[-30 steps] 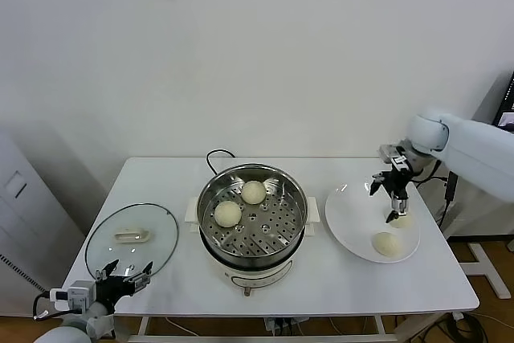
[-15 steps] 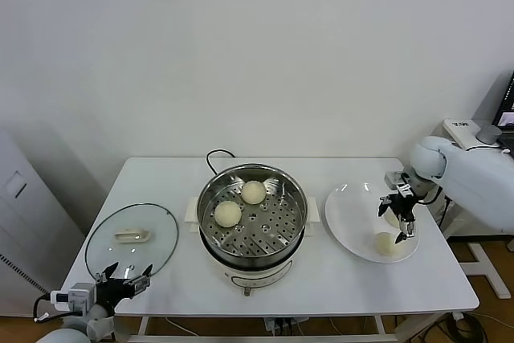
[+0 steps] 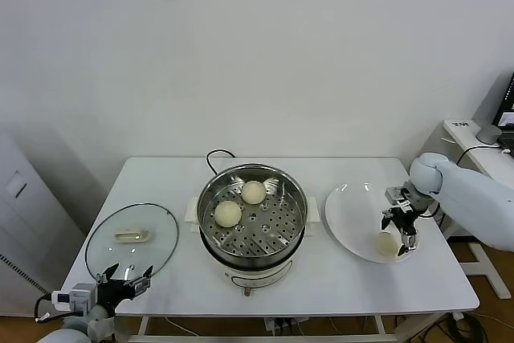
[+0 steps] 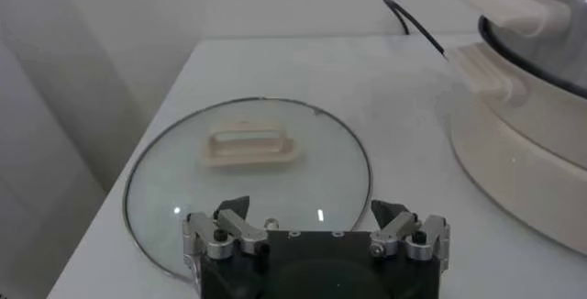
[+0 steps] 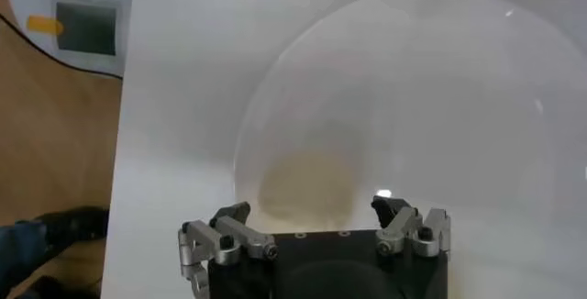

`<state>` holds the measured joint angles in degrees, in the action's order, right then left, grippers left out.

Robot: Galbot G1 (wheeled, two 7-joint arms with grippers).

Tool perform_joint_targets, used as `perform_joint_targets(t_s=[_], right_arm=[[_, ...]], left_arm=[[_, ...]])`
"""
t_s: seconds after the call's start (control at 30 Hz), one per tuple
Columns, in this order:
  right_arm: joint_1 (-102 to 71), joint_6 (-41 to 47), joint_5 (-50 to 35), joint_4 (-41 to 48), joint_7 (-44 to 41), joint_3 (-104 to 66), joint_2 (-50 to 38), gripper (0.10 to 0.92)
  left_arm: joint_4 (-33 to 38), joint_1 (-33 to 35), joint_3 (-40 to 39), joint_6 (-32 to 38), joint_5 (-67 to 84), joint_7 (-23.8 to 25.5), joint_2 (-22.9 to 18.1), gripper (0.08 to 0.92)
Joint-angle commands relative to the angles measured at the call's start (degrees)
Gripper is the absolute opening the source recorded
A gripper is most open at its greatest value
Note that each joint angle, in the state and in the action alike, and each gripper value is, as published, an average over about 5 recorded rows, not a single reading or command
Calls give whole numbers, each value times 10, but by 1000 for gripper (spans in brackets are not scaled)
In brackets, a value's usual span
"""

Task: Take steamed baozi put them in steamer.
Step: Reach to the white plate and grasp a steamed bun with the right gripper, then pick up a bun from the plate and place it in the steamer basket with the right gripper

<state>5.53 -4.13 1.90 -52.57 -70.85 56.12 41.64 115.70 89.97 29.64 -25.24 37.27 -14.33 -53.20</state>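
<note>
The steel steamer [image 3: 283,226] stands mid-table with two cream baozi inside [image 3: 228,214] [image 3: 254,192] on its perforated tray. On the white plate [image 3: 349,210] to the right lies another baozi [image 3: 385,244]. My right gripper [image 3: 398,233] is down on the plate right at it. In the right wrist view this baozi [image 5: 307,174] lies between the spread fingers of the right gripper [image 5: 312,207], jaws open and not touching it. My left gripper [image 3: 125,272] waits open at the table's front left, over the near rim of the lid.
A round glass lid [image 3: 157,234] with a white handle lies flat left of the steamer, seen close in the left wrist view as lid [image 4: 303,172] ahead of the left gripper [image 4: 312,209]. The steamer base [image 4: 523,145] and black cord [image 3: 217,154] are nearby. The plate [image 5: 413,99] sits near the table's right edge.
My right gripper has come down from above the plate's far side to the front baozi, fingers now around it. The left arm has barely shifted.
</note>
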Motion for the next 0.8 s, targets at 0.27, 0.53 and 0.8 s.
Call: perform_joint_targets(t_s=[0.27,0.53,0.8], right_arm=[[-51,3,-2,30,15,-73,9,624],[-41,4,-31,23,-1,-66,8,508],[122,3,-101,-59,-31,61,-34,501]], left_arm=[[0,-10,-7,-4,-1,-2,3,823],[1,-9,-7,-4,-1,-2,3,823],[2,-11,-10,-7,-1,-4,1,823]])
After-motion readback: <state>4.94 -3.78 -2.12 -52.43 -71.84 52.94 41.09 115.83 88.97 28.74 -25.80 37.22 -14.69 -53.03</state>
